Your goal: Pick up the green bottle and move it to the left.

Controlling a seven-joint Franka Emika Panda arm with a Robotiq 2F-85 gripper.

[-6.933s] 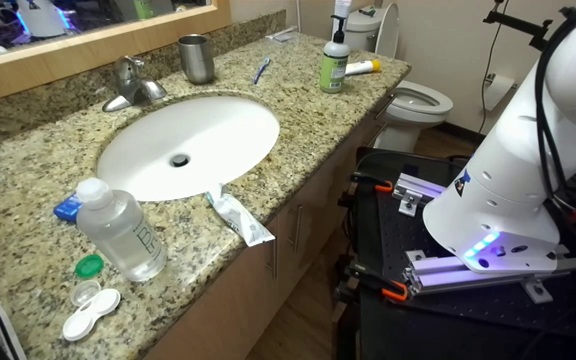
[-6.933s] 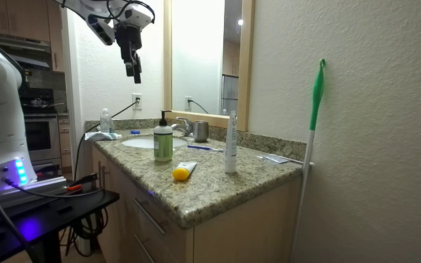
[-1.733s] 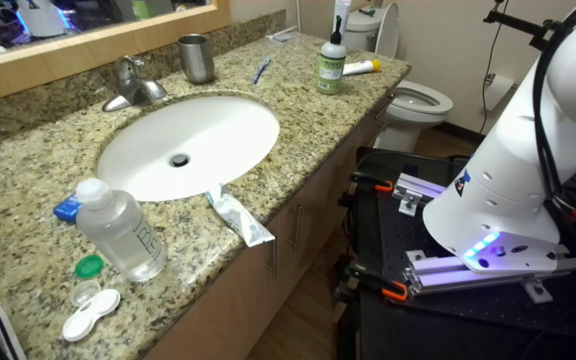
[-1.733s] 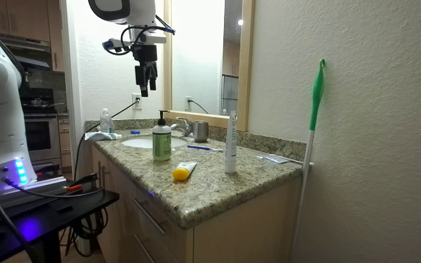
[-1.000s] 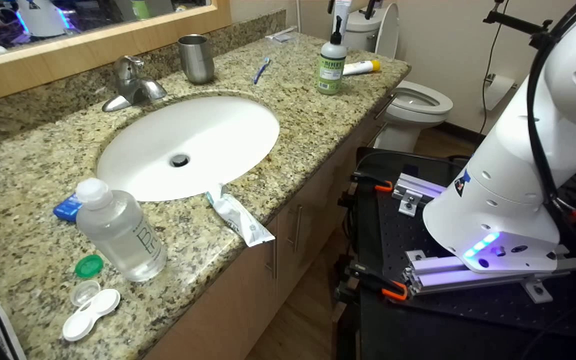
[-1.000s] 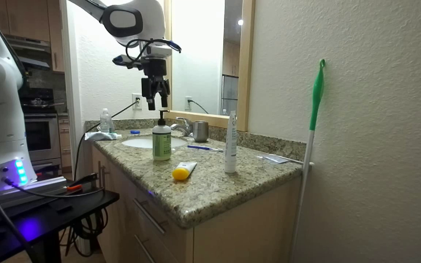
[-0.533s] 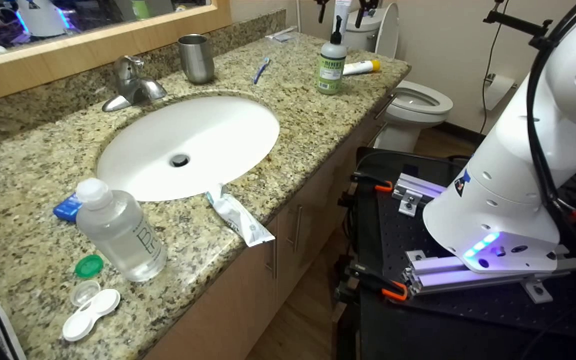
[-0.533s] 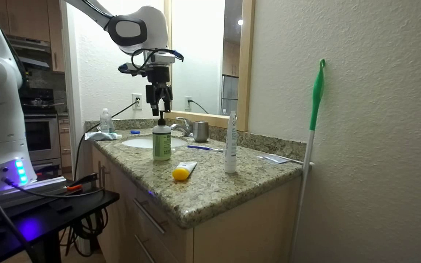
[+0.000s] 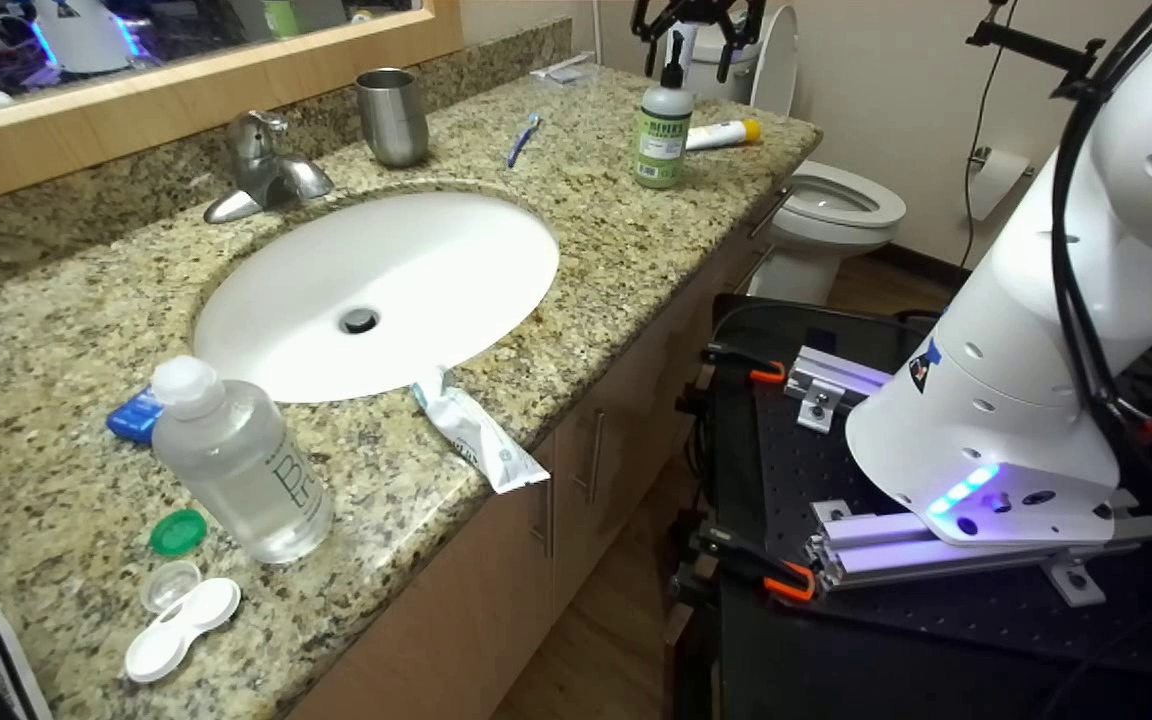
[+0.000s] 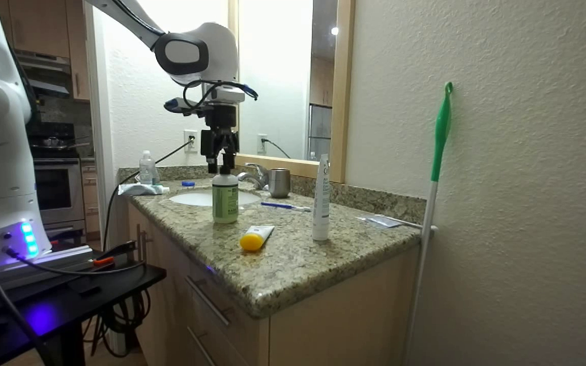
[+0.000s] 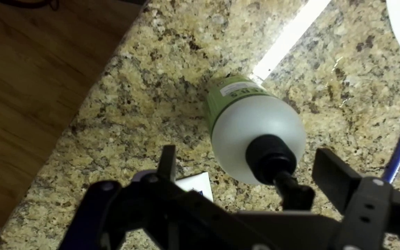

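Observation:
The green bottle [image 9: 661, 145], a soap bottle with a grey-white shoulder and black pump, stands upright on the granite counter near its front edge. My gripper [image 10: 221, 166] points straight down over it, jaws spread. Looking down in the wrist view, I see the bottle's shoulder [image 11: 255, 121] and pump between the two fingers [image 11: 335, 177], with a gap on either side. The pump head reaches up between the fingers, nearer the right one, and its tip is close to the gripper's palm. The fingers are at pump height, above the bottle's body, and nothing is gripped.
A yellow-capped tube [image 10: 256, 239] lies close to the bottle, and a white tube [image 10: 321, 203] stands upright behind it. The sink [image 9: 376, 290], a toothbrush [image 9: 523, 140], a grey cup [image 9: 393, 115] and a clear bottle [image 9: 241, 465] share the counter [image 9: 596, 230].
Over the last second my gripper has come down around the pump, staying open. Compared with the earliest frames, the green bottle is turned and slightly shifted; it is still since then.

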